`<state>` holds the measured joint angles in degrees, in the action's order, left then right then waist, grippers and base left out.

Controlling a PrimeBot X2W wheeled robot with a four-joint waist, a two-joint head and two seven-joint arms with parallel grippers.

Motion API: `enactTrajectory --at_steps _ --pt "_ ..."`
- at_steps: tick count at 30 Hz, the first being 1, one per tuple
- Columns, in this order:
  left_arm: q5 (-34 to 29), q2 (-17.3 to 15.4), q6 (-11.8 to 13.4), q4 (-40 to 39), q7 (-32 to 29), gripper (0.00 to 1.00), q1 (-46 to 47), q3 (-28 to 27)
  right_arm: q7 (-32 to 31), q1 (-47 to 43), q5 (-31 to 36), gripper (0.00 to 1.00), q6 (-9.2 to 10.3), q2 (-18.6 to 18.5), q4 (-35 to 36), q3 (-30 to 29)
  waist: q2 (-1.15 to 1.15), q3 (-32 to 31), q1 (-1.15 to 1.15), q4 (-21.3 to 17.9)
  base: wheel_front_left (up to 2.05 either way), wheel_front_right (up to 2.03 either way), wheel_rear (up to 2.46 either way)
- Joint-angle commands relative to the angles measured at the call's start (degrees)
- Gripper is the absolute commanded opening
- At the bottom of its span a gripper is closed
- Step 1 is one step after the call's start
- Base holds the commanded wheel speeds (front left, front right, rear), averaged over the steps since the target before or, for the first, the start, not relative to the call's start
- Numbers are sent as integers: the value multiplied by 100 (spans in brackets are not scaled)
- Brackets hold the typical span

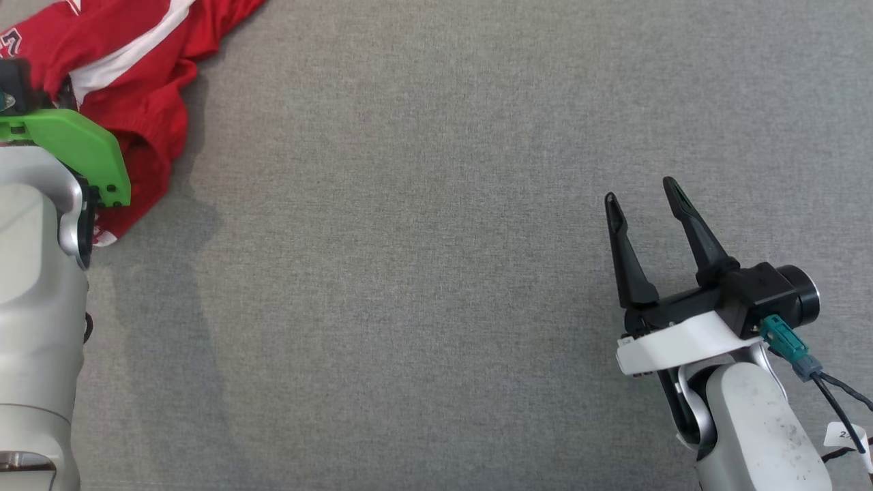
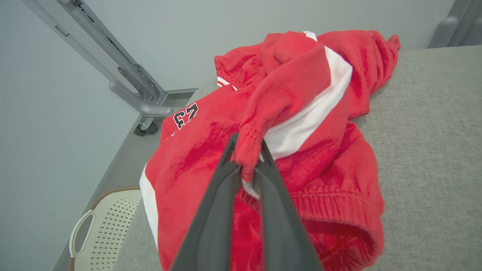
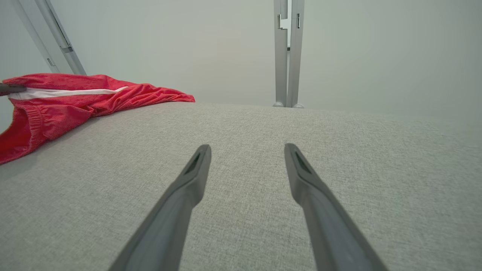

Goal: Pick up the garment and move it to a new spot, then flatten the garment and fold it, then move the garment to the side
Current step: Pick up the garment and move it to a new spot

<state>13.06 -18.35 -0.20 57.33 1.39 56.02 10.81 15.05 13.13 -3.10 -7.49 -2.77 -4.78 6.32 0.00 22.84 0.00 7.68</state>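
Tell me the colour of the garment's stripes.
White stripes on a red garment; left wrist view shows them best.

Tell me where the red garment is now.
In the head view the red garment lies crumpled at the far left corner of the grey table, with the left gripper shut on a fold of it.

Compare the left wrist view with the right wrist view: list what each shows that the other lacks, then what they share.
Left wrist view: the left hand shut on a fold of the red-and-white fleece garment, its black number print, and a white perforated plastic basket past the edge of the grey fabric-covered table. Right wrist view: the right hand open above bare tabletop, and an upright grey metal post. Both: the garment, the table and a pale wall.
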Motion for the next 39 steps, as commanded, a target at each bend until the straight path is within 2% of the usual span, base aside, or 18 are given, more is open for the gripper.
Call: enactTrajectory --at_steps 1,9,16,24,28,33,37,39 --pt "-101 -59 -3 -63 106 0 115 57 20 -97 -66 100 -1 -20 -26 -21 0 -432 0 6 0 0 0" --pt "-457 -92 -124 -453 419 0 321 506 20 -493 -384 100 -1 -20 -138 -151 0 -1373 0 -254 0 0 0" --pt "-507 355 -456 -1199 322 0 366 1012 20 -986 -535 100 -1 -20 -165 -520 0 -1967 0 -784 0 0 0" --pt "95 1158 -679 -2371 131 0 108 1446 20 -1232 -566 100 -1 -19 -178 -886 0 -2158 0 -1304 0 0 0" --pt "805 1404 -721 -2938 -110 0 -259 1623 20 -1279 -583 100 -1 -18 -144 -990 0 -2126 0 -1486 0 0 0" --pt "1360 1452 -723 -3040 -580 0 -951 1912 20 -1242 -627 100 -1 -18 -114 -1020 0 -1984 0 -1582 0 0 0" --pt "1500 1393 -594 -2668 -538 0 -1807 1959 20 -1166 -657 100 -1 -19 -137 -1004 0 -1873 0 -1604 0 0 0" --pt "1526 1347 -442 -2389 -364 0 -2165 1919 20 -1128 -677 100 -1 -19 -135 -1006 0 -1796 0 -1588 0 0 0"
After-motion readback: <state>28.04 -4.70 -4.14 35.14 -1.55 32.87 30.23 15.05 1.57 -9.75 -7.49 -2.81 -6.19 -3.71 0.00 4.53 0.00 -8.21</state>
